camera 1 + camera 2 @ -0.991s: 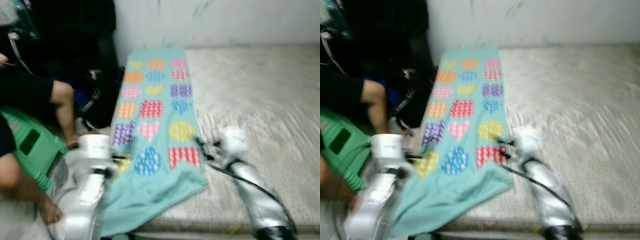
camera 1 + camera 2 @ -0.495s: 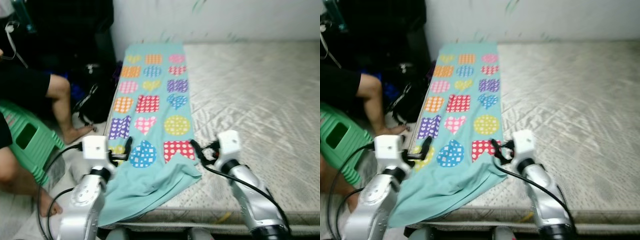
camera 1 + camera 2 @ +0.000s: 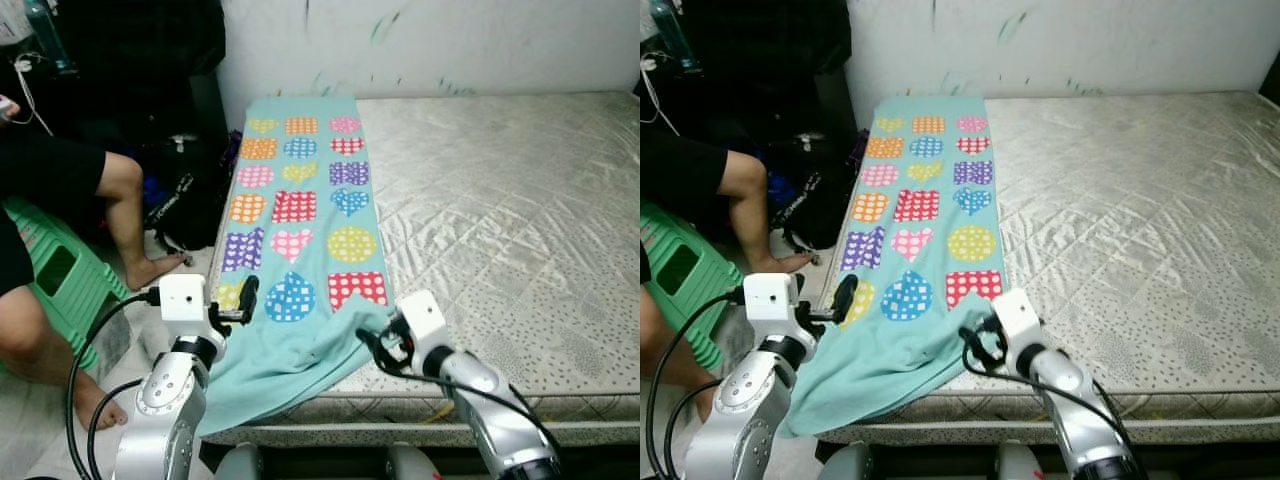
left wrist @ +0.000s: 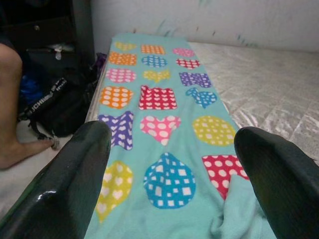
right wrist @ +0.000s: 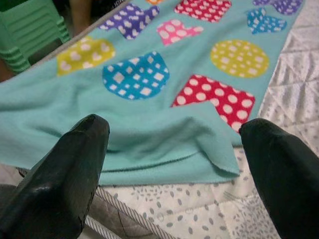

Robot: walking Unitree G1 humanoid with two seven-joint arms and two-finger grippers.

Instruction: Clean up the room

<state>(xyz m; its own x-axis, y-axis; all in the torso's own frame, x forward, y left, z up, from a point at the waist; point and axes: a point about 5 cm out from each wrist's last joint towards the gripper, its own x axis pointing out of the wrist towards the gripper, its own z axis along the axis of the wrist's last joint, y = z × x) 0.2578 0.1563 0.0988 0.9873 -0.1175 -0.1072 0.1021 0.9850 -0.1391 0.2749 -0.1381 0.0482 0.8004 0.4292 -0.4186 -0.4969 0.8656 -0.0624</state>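
Nearest you, the right pincer [image 3: 378, 343] sits at the front edge of the bed [image 3: 520, 230], fingers spread apart, just beside the folded-over near corner of the blanket [image 3: 300, 240]. In the right wrist view, both fingers [image 5: 60, 174] frame that corner with nothing held between them.

The left pincer [image 3: 245, 300] is level with the bed's left edge, fingers likewise apart and holding nothing, just above the blanket's yellow patch.

The blanket is teal with coloured dotted shapes. It lies flat along the left side of the bed up to the wall; its near end hangs over the front edge.

To your left, a person's leg [image 3: 125, 215] rests beside a green stool [image 3: 60, 285]. A black bag [image 3: 185, 200] sits on the floor farther back.
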